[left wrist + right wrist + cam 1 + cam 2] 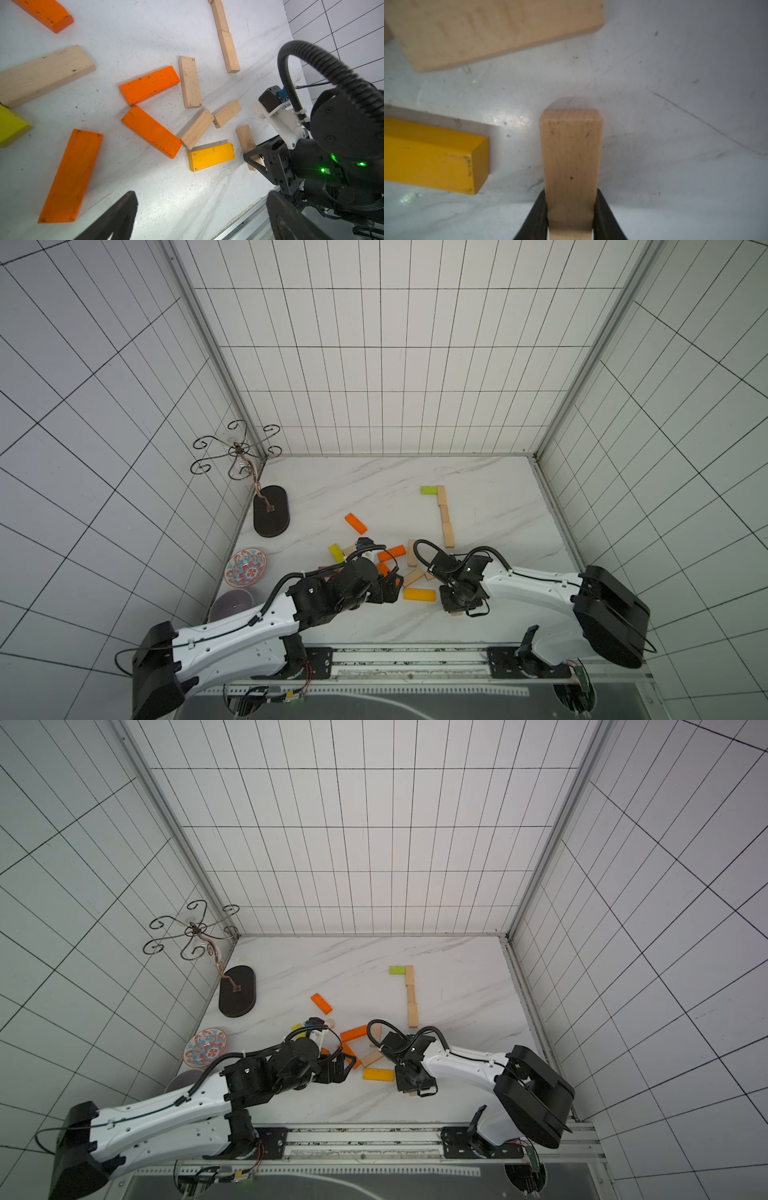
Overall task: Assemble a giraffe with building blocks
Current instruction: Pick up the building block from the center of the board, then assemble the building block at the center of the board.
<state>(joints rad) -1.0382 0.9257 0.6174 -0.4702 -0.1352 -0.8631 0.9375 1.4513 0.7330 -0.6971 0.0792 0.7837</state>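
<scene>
My right gripper is shut on the sides of a pale wooden block, low over the marble table. The left wrist view shows that grip too: the right gripper over the pale block. Just beside it lies a yellow block. My left gripper stands open over bare table, with nothing between its fingers. Orange blocks and pale blocks lie scattered between the arms. Farther back, a lime green block joins a line of pale blocks.
A dark oval stand base with a curly wire top stands at the back left. A patterned plate and a dark round dish lie along the left wall. A metal rail runs along the table's front edge.
</scene>
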